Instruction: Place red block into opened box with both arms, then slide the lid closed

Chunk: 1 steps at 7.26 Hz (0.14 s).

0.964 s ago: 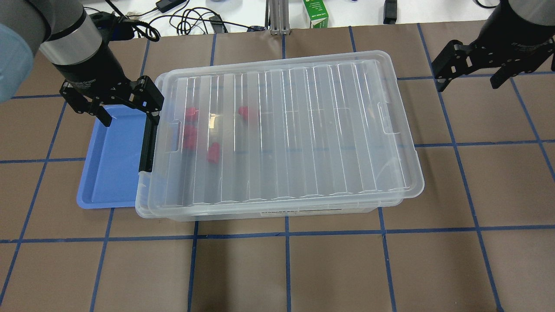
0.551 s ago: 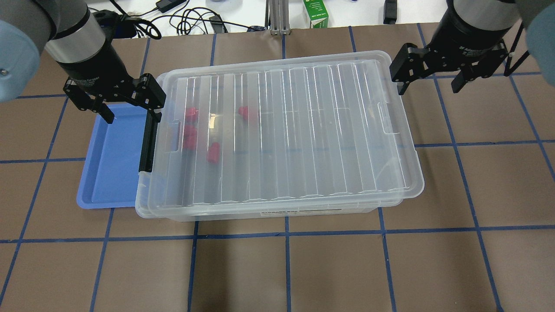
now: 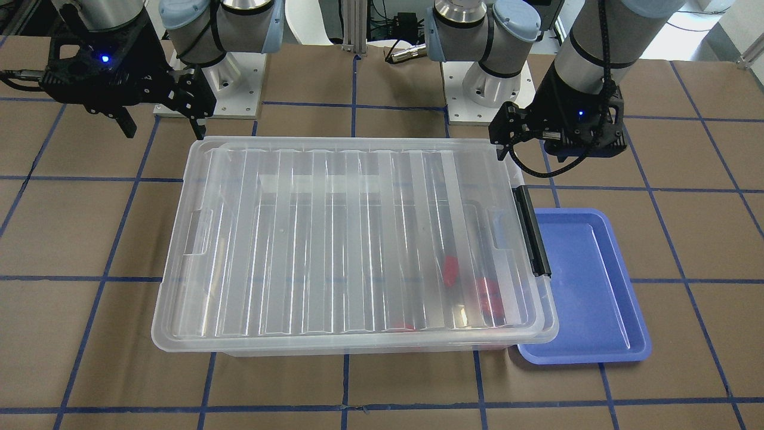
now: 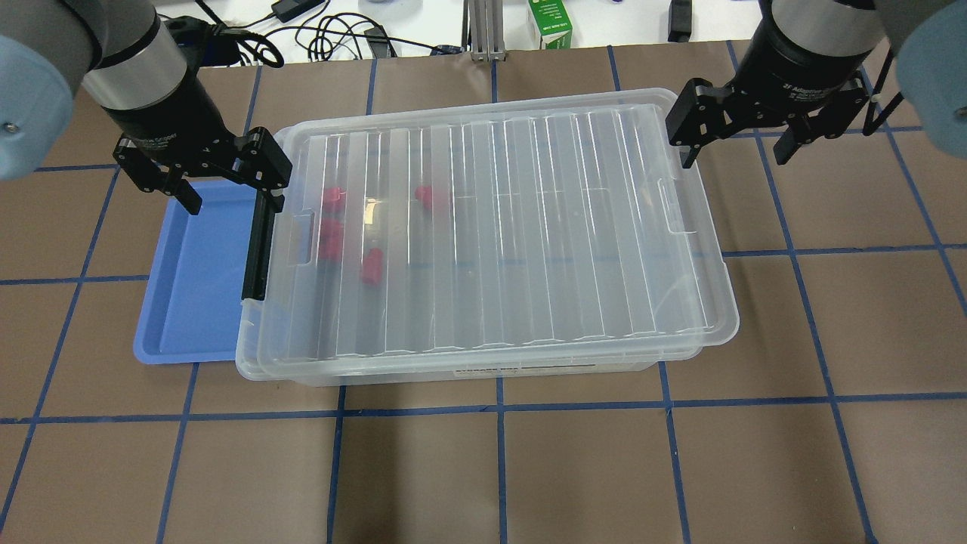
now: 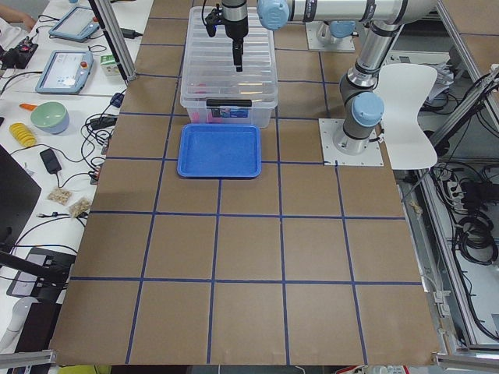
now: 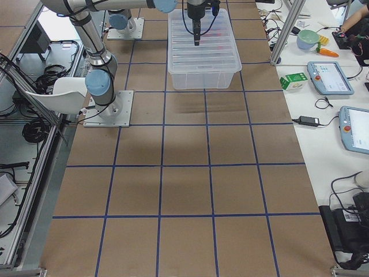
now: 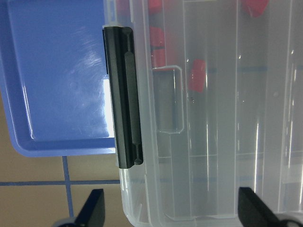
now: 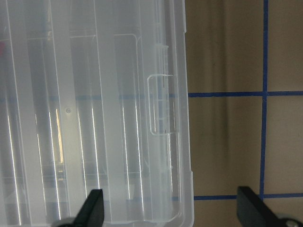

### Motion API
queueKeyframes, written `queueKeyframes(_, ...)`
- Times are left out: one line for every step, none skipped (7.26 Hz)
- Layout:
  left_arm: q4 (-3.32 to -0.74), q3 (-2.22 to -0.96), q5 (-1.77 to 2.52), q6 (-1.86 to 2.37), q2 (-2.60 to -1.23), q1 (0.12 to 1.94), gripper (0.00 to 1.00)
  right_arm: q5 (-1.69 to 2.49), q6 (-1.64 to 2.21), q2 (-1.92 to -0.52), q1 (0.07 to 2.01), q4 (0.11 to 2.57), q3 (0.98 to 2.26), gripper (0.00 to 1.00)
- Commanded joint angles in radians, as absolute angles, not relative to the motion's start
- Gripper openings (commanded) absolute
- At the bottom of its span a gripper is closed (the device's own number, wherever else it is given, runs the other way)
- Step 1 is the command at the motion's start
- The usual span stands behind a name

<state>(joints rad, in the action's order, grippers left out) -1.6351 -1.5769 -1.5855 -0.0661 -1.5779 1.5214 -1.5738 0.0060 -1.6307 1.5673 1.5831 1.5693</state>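
Hovering at the upper left of the overhead view, the left gripper point(image 4: 232, 200) has its fingers spread wide and empty, above the box's point(image 4: 483, 372) far corner by the black latch bar point(image 4: 257, 249). The right gripper point(image 4: 733, 157), at upper right, is likewise spread and empty over the lid's point(image 4: 529, 227) opposite far corner. The ribbed lid lies over the box, and four red blocks point(image 4: 370, 266) show through it at left, near the latch end. A blue tray point(image 4: 189, 295) lies just beside that end.
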Motion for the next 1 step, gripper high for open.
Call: queueKeyframes(-1.635, -1.578, -1.586, -0.066, -1.58, 1.522, 1.0, -1.574, 0.006, -1.631, 1.566, 1.583, 1.569, 1.0)
